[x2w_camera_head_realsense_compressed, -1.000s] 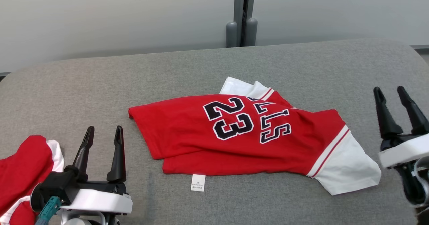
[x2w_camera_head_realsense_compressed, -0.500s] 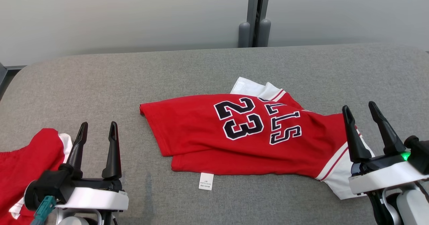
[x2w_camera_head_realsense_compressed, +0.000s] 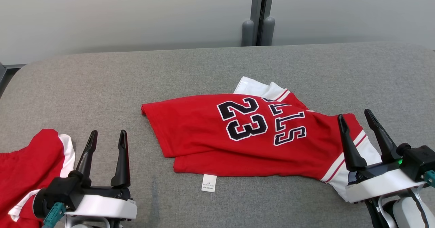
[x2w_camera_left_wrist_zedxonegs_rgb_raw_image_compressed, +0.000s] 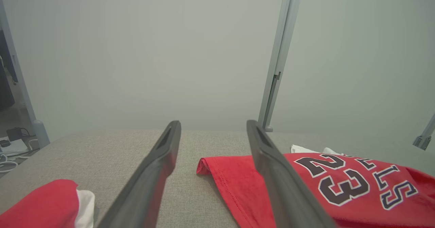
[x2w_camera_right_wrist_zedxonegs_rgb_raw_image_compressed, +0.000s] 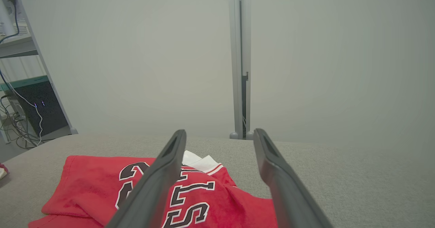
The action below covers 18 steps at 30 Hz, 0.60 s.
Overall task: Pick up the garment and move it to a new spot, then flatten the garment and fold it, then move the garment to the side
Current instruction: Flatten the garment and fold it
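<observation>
Forward, left claw (x2w_camera_head_realsense_compressed: 108,133) spread wide beside garment (x2w_camera_head_realsense_compressed: 204,133), right claw (x2w_camera_head_realsense_compressed: 353,114) spread wide over its end

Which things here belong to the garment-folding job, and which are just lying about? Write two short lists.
Job:
- red number 23 jersey
- left gripper, open
- right gripper, open, at the jersey's white sleeve

Lying about:
- second red-and-white garment at the left edge
- grey posts behind the grey surface
- black box
- cables
</observation>
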### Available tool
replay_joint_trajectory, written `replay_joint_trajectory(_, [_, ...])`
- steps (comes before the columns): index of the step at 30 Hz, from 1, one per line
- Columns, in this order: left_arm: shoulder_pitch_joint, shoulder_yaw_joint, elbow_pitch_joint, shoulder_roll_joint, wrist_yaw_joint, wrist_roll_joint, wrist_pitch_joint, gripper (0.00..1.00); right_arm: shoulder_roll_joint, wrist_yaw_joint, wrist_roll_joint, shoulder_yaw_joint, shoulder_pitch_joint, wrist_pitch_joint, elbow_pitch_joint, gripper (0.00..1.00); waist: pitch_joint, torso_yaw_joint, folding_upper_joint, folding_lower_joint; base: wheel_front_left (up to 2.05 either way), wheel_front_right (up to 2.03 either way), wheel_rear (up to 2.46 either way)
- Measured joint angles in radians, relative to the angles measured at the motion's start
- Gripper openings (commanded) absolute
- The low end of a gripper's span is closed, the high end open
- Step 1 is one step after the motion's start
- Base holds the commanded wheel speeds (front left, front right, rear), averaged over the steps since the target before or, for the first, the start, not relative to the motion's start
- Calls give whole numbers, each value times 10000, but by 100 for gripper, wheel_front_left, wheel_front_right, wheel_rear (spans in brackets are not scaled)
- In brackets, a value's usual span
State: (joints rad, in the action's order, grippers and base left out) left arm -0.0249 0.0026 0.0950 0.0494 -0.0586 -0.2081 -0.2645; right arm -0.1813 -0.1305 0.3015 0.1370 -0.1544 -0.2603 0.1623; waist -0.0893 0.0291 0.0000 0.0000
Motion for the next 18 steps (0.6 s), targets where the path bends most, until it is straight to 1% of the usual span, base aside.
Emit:
replay_joint_trajectory(4, [-6, -59, -12, 0, 69, -40, 0, 100, 6, 0, -59, -6, -7, 0, 12, 100, -9, 9, 0, 1, 0, 0, 0])
replay_joint_trajectory(18, [-5, -84, 27, -2, 86, -56, 0, 100, 54, 0, -125, -69, -21, 0, 40, 100, 26, 68, 0, 1, 0, 0, 0])
